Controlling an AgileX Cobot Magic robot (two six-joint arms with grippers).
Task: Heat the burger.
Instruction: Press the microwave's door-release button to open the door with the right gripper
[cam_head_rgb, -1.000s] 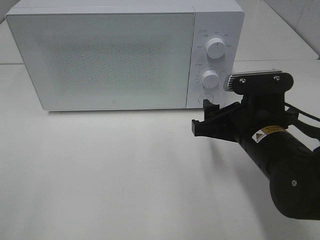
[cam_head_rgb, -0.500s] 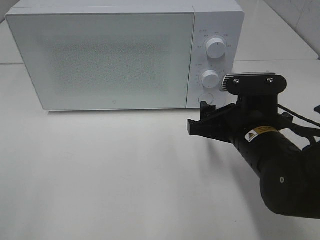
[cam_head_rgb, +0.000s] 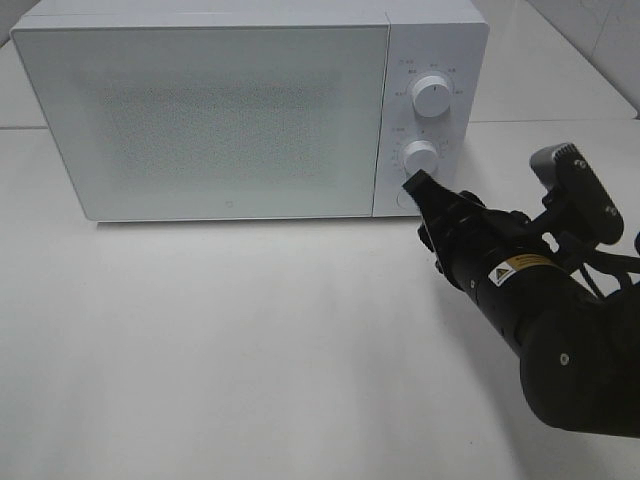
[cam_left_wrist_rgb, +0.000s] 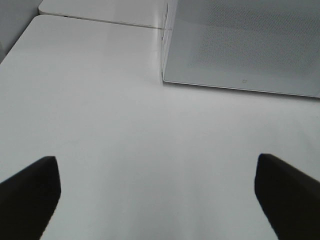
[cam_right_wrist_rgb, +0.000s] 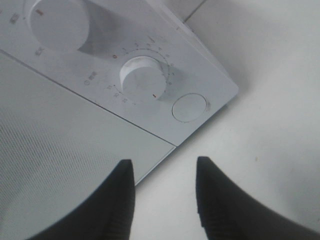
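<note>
- Setting — a white desk (cam_head_rgb: 200, 340) against a pale tiled wall, bearing a white microwave (cam_head_rgb: 200, 110) with its frosted door shut.
- Burger: not in view from any camera. Whether it sits behind the opaque door cannot be told.
- Right end effector (cam_right_wrist_rgb: 164, 162): fingers partly spread with nothing between them, tips just in front of the control panel near the lower dial (cam_right_wrist_rgb: 142, 77) and the round button (cam_right_wrist_rgb: 189, 107).
- Left end effector (cam_left_wrist_rgb: 156, 160): fingers spread wide and empty, above bare desk to the door's side.
- Handling, as a judgement: a stacked burger is probably light, soft and easily crushed, and its layers are apt to slide. A gentle hold across the sides, low on the stack, should suit it better than squeezing the bun's dome.
</note>
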